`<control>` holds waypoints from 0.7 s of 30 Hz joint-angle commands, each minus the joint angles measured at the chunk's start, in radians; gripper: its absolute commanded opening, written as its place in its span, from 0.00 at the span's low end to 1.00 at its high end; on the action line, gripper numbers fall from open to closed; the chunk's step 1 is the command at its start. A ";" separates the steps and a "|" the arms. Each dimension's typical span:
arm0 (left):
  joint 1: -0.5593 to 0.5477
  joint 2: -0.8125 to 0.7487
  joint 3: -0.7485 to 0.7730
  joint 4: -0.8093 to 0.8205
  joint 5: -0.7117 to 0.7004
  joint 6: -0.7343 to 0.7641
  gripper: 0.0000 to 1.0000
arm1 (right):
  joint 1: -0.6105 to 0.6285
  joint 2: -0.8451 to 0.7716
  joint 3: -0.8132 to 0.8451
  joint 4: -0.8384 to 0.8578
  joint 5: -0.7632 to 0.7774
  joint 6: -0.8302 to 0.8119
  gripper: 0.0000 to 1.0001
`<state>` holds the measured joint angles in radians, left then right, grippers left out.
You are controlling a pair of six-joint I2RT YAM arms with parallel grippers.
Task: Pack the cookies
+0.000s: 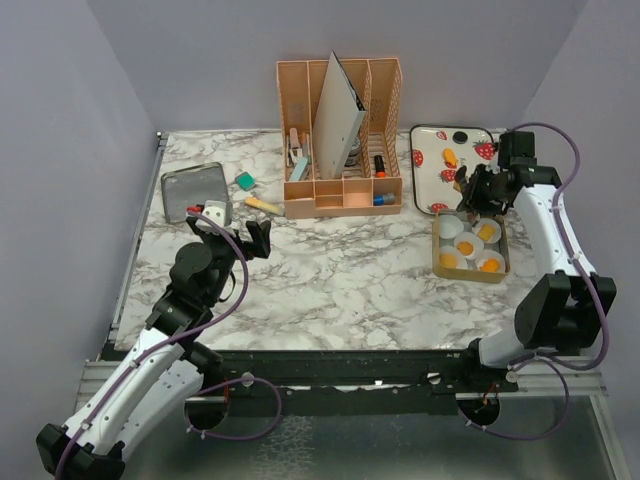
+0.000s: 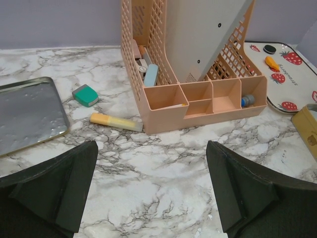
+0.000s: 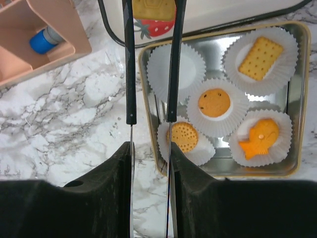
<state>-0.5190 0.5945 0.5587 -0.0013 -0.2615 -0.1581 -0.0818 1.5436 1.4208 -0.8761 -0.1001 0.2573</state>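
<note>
My right gripper [image 3: 150, 148] is shut on metal tongs [image 3: 130, 64], and the tongs' tips pinch a square yellow cookie [image 3: 153, 7] over the strawberry-print tray [image 3: 218, 12]. It hovers at the tray's near edge [image 1: 480, 188]. Beside it, a gold tin [image 3: 297, 99] holds several white paper cups. Four carry cookies: a rectangular cracker [image 3: 260, 51], a round orange one [image 3: 214, 102], a dotted round one [image 3: 182, 137] and a fish shape [image 3: 261, 138]. One cup [image 3: 176, 69] is empty. My left gripper [image 2: 148, 198] is open and empty over the marble, far left of the tin [image 1: 470, 247].
A peach mesh desk organizer [image 1: 340, 140] stands at the back centre. A silver tin lid [image 1: 195, 190], a teal eraser [image 2: 85, 95] and a yellow highlighter [image 2: 115, 121] lie left of it. The strawberry tray [image 2: 292, 74] still carries an orange cookie [image 2: 271, 63] and a dark round piece [image 2: 270, 49].
</note>
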 commanded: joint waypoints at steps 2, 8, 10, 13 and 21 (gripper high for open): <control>0.004 -0.018 -0.013 0.003 0.017 -0.013 0.99 | 0.006 -0.126 -0.099 -0.003 -0.033 -0.003 0.08; 0.004 -0.021 -0.013 0.003 0.015 -0.015 0.99 | 0.011 -0.224 -0.187 0.002 -0.076 0.005 0.08; 0.004 -0.021 -0.013 0.003 0.015 -0.017 0.99 | 0.014 -0.236 -0.213 0.004 -0.076 0.006 0.08; 0.004 -0.020 -0.014 0.003 0.015 -0.017 0.99 | 0.016 -0.250 -0.264 0.024 -0.068 0.014 0.08; 0.004 -0.008 -0.014 0.003 0.007 -0.016 0.99 | 0.035 -0.244 -0.356 0.064 -0.048 0.028 0.07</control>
<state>-0.5190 0.5835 0.5587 -0.0013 -0.2611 -0.1680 -0.0589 1.3098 1.0916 -0.8608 -0.1440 0.2714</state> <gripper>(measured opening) 0.990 0.323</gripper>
